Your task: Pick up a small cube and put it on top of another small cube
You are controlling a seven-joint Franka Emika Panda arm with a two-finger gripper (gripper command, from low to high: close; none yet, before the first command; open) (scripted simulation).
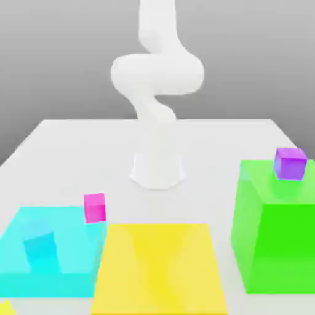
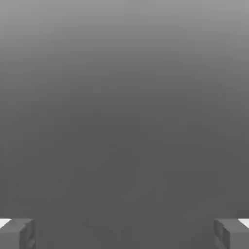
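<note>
In the hand view my gripper point(image 2: 124, 234) is open, its two grey fingertips point(image 2: 17, 234) far apart with nothing between them and plain grey background ahead. In the exterior view the white arm point(image 1: 157, 77) rises from its base point(image 1: 157, 169) and leaves the frame at the top. A bright-yellow corner of the small cube point(image 1: 4, 308) shows at the lower left edge, cut off by the frame. A magenta small cube point(image 1: 94, 207) sits on the back right corner of the cyan block point(image 1: 74, 246). A purple small cube point(image 1: 290, 163) rests on top of the green block point(image 1: 277, 227).
A large flat yellow block point(image 1: 160, 267) lies between the cyan and green blocks at the front. A small cyan cube point(image 1: 39, 245) stands on the cyan block. The tall green block stands at the exterior view's right. The white table point(image 1: 74, 154) stretches behind the blocks around the arm's base.
</note>
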